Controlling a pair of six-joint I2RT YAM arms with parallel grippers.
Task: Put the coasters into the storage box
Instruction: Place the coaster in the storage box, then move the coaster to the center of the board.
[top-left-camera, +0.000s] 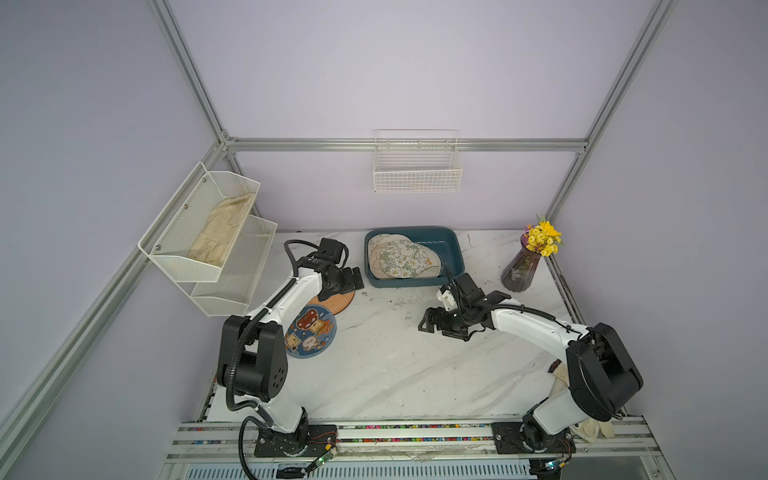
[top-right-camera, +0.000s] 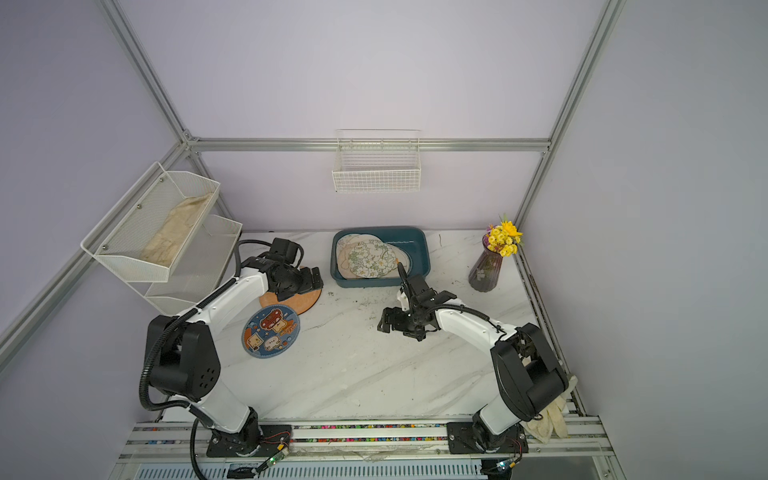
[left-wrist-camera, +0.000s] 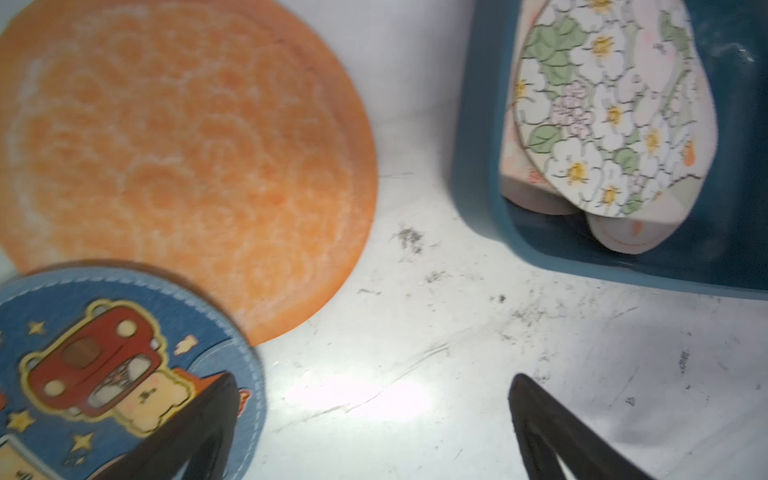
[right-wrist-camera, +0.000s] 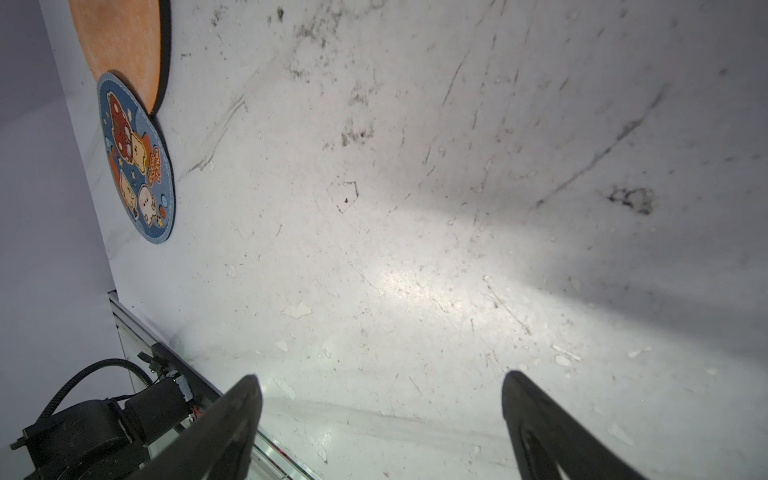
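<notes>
Left wrist view: the left gripper (left-wrist-camera: 374, 382) is spread wide and empty above the table (left-wrist-camera: 436, 316), beside the orange coaster (left-wrist-camera: 178, 145) and blue cartoon coaster (left-wrist-camera: 104, 353). The right gripper (right-wrist-camera: 380, 376) gapes too. A floral coaster (top-left-camera: 401, 257) tops a stack, perhaps three, inside the storage box (top-left-camera: 399, 282).

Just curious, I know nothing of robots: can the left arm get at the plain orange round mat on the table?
Probably yes. The open left claw hangs close by the plain orange round mat, holding nothing; only the blue cartoon-print round mat overlaps one edge.
</notes>
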